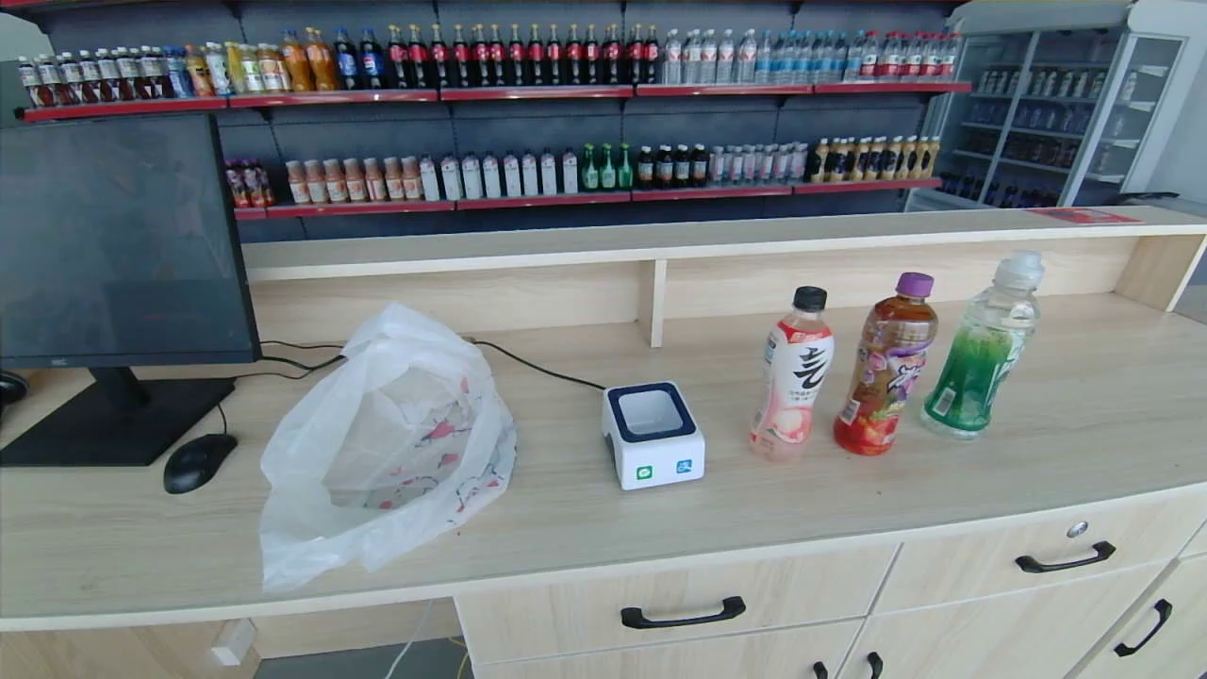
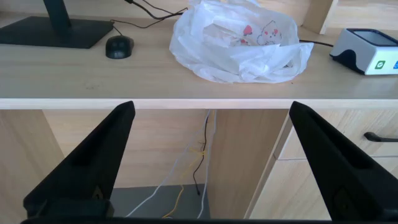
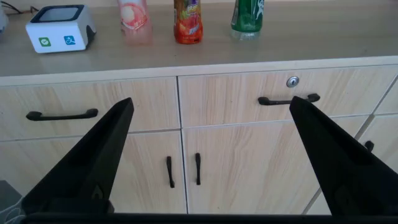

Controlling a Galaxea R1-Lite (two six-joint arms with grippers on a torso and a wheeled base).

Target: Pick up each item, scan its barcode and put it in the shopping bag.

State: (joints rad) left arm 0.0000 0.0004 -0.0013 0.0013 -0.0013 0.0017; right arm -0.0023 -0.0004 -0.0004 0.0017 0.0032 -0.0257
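Shop interior: a light wooden counter point(image 1: 849, 490) stands before shelves point(image 1: 537, 92) stocked with drinks.

The white plastic bag point(image 1: 396, 434) lies slumped on the counter, left of centre. The scanner point(image 1: 653, 434), a small white box with a dark-rimmed window, sits just to its right, apart from it. Right of the scanner three bottles stand upright in a close row: pink bottle point(image 1: 792, 377), red bottle point(image 1: 884, 368), green bottle point(image 1: 981, 354).

A monitor point(image 1: 118, 236) and a mouse point(image 1: 198, 462) occupy the far left.

The left tool point(image 2: 211, 106) is below counter level, facing the counter front under the bag, fingers spread wide. The right tool point(image 3: 211, 101) is likewise low, facing the drawers point(image 3: 236, 99) beneath the bottles, also wide.
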